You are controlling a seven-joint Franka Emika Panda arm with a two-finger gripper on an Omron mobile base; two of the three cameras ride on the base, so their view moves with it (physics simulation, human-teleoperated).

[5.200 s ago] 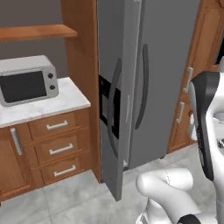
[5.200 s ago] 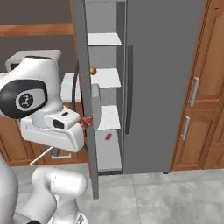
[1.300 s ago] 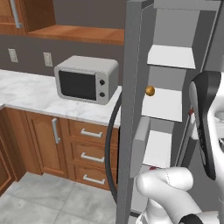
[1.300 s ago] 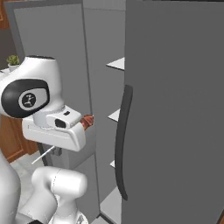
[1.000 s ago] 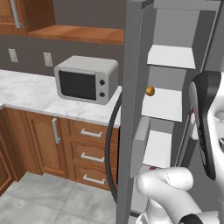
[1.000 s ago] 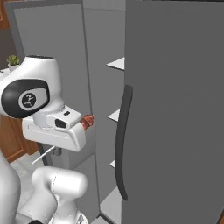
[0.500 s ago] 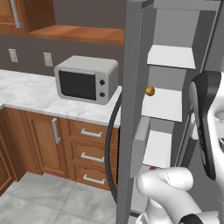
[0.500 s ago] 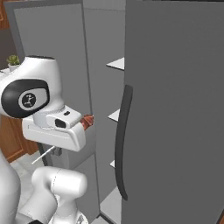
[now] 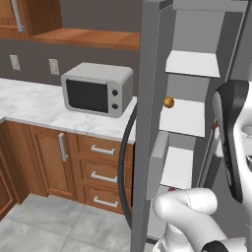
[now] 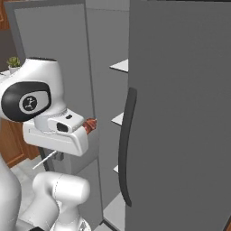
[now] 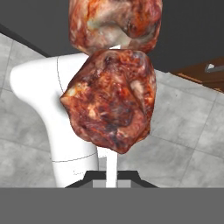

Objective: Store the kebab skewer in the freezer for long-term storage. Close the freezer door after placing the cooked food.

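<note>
Skewer item: the kebab skewer (image 11: pixel 111 100), pale stick threaded with reddish-brown meat chunks, held in the gripper (image 11: pixel 111 178); jaws closed narrow on the stick just below the lower chunk, as seen in the hand view. A second chunk sits above the first, cut off by the top edge of that view. In the right base view one red-brown chunk (image 10: pixel 91 126) shows at the front of the hand, and the thin pale stick end pokes out behind and below it

Location of item: off the shelves, carried in front of the freezer (image 9: pixel 197 74), outside its cavity

Freezer: tall grey unit, standing open. White inner shelves (image 9: pixel 192 64) stacked one above another, visible in the left base view; shelf edges also seen in the right base view past the grey panel

Freezer door (image 9: pixel 145 128): swung out, seen nearly edge-on in the left base view, with a dark curved handle (image 9: pixel 126 162) on its outer face

Other door (image 10: pixel 180 113): plain grey panel with its own dark curved handle, large in the right base view

Small round orange-brown ball (image 9: pixel 169 102): at the back left corner of a middle shelf

Microwave (image 9: pixel 97 88): grey box, black window, on the marble counter (image 9: pixel 29 101) left of the freezer, above wooden drawers (image 9: pixel 103 167)
</note>
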